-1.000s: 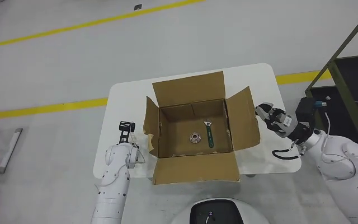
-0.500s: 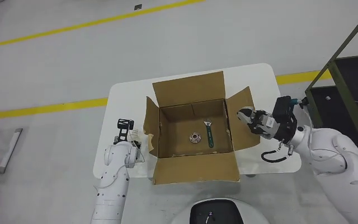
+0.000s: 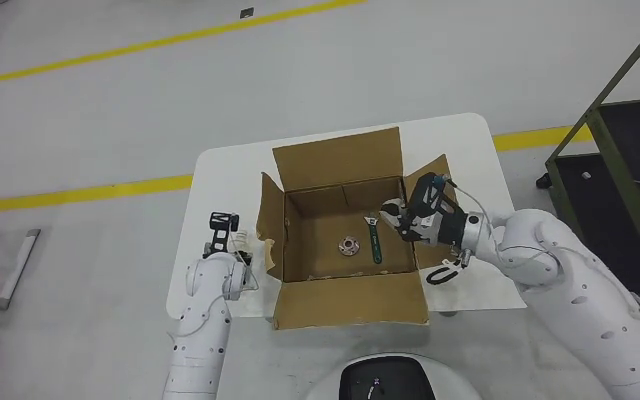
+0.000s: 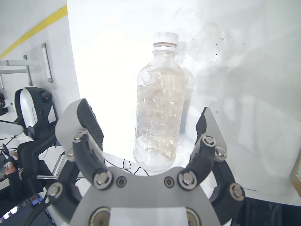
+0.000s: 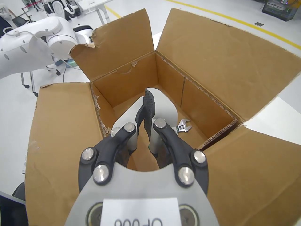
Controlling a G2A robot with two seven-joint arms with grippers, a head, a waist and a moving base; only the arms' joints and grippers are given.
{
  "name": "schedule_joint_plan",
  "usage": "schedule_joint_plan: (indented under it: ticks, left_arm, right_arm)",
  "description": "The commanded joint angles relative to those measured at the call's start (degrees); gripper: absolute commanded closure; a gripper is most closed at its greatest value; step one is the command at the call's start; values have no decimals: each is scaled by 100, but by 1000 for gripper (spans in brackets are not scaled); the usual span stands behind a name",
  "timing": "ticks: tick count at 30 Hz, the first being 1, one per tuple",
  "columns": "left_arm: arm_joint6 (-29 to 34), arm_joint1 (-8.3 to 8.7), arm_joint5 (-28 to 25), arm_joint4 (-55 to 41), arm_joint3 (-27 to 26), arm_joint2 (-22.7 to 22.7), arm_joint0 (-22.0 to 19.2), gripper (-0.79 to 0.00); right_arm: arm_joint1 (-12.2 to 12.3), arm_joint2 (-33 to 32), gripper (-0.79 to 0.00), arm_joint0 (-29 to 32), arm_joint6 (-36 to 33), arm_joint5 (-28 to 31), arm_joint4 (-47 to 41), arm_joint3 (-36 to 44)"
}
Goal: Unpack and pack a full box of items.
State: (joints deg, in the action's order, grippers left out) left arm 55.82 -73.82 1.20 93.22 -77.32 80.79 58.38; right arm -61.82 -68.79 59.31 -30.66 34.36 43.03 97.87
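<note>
One closed right end effector (image 5: 147, 99) over the box (image 5: 207, 55) (likely after the wrench (image 5: 183, 126)); left end effector (image 4: 144, 108) wide around a bottle (image 4: 160, 99).

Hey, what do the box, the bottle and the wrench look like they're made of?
The box: plain brown corrugated cardboard, matte; fluted edges show at the rim. The bottle: clear glossy plastic, ribbed, with a white cap. The wrench: shiny bare metal head; green handle, probably coated or plastic-covered.
</note>
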Motion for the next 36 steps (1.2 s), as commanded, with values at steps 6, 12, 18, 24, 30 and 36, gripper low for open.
schedule_joint_plan:
  ticks: [6, 12, 18, 24, 30, 36]
  left_arm:
    - [39, 40, 48, -160, -635, 342, 214, -785]
    - [117, 61, 119, -257, -1267, 561, 410, -785]
    - [115, 62, 116, -263, -1294, 565, 415, -785]
    - [115, 62, 116, -263, -1294, 565, 415, -785]
    - [115, 62, 116, -263, -1294, 565, 415, -785]
    - [115, 62, 116, -263, -1294, 565, 415, -785]
  right_arm:
    - [11, -34, 0, 76, 4, -72, 105, 12]
    - [-47, 455, 0, -122, -466, -355, 462, 132]
    - [-360, 1776, 0, -1119, -1476, -1079, 903, -500]
    - [-687, 2490, 0, -1812, -1627, -1604, 699, -1270]
    - [-723, 2523, 0, -1859, -1593, -1660, 605, -1360]
    - [-723, 2523, 0, -1859, -1593, -1660, 605, -1360]
